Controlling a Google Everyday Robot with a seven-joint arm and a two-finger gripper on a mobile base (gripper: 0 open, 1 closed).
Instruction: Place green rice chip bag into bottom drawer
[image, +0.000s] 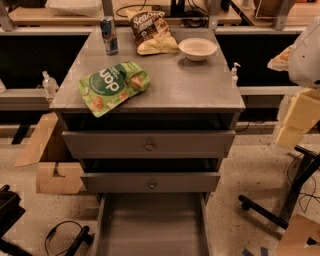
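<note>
The green rice chip bag (113, 86) lies flat on the front left of the grey cabinet top (185, 87), white lettering up. The bottom drawer (152, 225) is pulled out at the base of the cabinet, and its plain grey floor shows with nothing on it. My gripper (283, 58) shows as two tan fingers on a white arm piece at the right edge. It is higher than the cabinet top, off the cabinet's right side, well right of the bag and holding nothing that I can see.
A brown-and-yellow chip bag (151, 31), a blue can (109, 35) and a white bowl (197, 48) stand at the back of the top. The two upper drawers (149, 145) with knobs stick out slightly. A black chair base (280, 210) is on the right, cardboard (55, 175) on the left.
</note>
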